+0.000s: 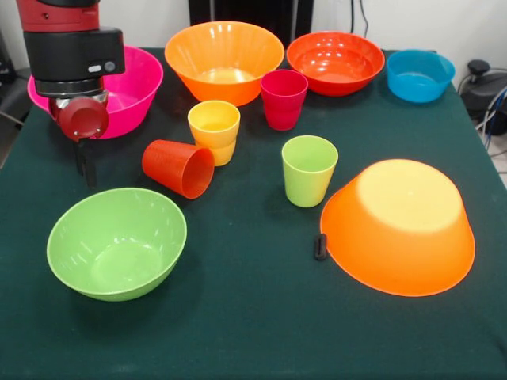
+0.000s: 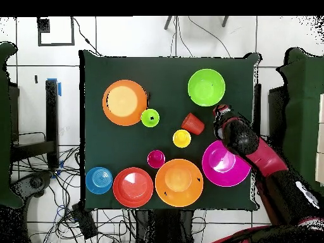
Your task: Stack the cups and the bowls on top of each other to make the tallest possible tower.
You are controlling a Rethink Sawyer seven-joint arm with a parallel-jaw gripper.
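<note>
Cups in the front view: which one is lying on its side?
The orange-red cup, tipped over beside the yellow cup with its mouth facing the camera. The yellow, crimson and lime green cups all stand upright.

Sawyer arm [image 1: 71, 55], front view: a crimson upper casing tops a broad black collar bearing a small pale oval mark and a round grey button, with a ribbed black and silver ring beneath. Below it sits a rounded crimson cap with a dark centre, from which thin black gripper [image 1: 84, 162] parts hang. Overhead view: alternating crimson and black tubular segments, the end segment black.
</note>
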